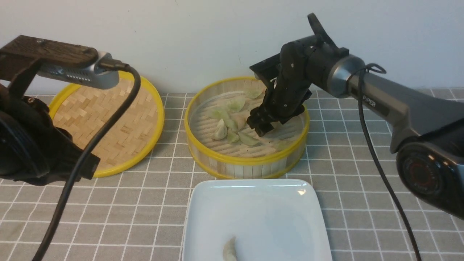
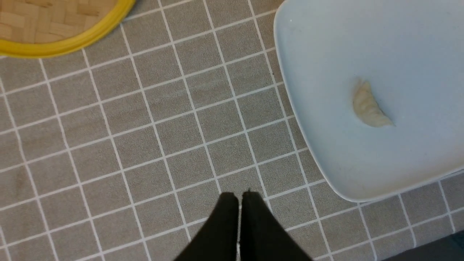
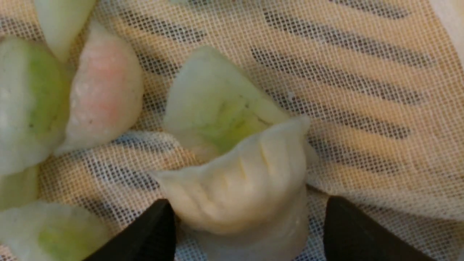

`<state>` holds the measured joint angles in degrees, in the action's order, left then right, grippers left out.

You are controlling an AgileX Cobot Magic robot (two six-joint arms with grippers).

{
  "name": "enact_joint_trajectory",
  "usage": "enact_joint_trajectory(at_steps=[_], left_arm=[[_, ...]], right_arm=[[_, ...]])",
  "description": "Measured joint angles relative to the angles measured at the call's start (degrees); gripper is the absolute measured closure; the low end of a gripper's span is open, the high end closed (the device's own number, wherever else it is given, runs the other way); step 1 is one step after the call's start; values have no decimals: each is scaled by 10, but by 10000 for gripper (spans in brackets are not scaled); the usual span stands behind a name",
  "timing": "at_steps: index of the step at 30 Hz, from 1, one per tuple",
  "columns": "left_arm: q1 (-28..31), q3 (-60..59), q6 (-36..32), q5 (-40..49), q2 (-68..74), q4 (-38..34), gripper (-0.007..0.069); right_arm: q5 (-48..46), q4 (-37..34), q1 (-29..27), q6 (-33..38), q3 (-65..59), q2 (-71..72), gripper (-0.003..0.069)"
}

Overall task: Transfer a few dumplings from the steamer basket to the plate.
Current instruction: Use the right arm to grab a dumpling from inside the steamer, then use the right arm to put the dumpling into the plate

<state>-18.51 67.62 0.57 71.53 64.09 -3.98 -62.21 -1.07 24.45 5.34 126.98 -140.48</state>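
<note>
The steamer basket (image 1: pixel 246 161) stands at the table's middle with several pale green and cream dumplings (image 1: pixel 220 130) on its cloth-lined floor. My right gripper (image 1: pixel 261 125) reaches down into it. In the right wrist view that gripper (image 3: pixel 248 210) is open, one black finger on each side of a cream pleated dumpling (image 3: pixel 239 181). A green dumpling (image 3: pixel 214 108) leans on that one and a pinkish one (image 3: pixel 105 98) lies beside it. The white plate (image 1: pixel 253 203) in front holds one cream dumpling (image 2: pixel 368 107). My left gripper (image 2: pixel 239 197) is shut and empty above the tablecloth beside the plate.
The flat woven lid (image 1: pixel 112 119) with a yellow rim lies left of the basket, and its edge (image 2: pixel 54 32) also shows in the left wrist view. The left arm and its black cable (image 1: pixel 72 174) fill the near left. A grey checked cloth (image 1: pixel 152 217) covers the table.
</note>
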Motion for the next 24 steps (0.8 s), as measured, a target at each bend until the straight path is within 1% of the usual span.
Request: enact_joint_trajectory(at_steps=[1,2,3,5,9,14,18,21,22,23,24], left_arm=[[0,0,0,1,-2,0,629],[0,0,0,1,-3,1,629],[0,0,0,1,-3,3,629],[0,-1,0,1,-3,7,629],[0,-1,0,1,-3,10,629],[0,-1,0,1,-3,11,629],[0,-1,0,1,-3,11,629],[1,-1,0,1,-3,12,629],[1,-1,0,1,-3,12,629],[1,-1,0,1,-3,11,629],[1,-1,0,1,-3,11,629]], right_arm=[[1,1,0,0,1,0,199],[3,3,0,0,2,0,242],[2,7,0,0,2,0,307],[-1,7,0,0,3,1,332],[-8,11,0,-2,3,2,331],[-80,11,0,-2,16,24,331],[-88,5,0,-2,31,67,331],[-92,-32,0,-2,35,131,331],[-92,-35,0,-3,35,135,331],[-91,-60,0,-4,22,171,331],[-91,-69,0,-4,12,185,331]])
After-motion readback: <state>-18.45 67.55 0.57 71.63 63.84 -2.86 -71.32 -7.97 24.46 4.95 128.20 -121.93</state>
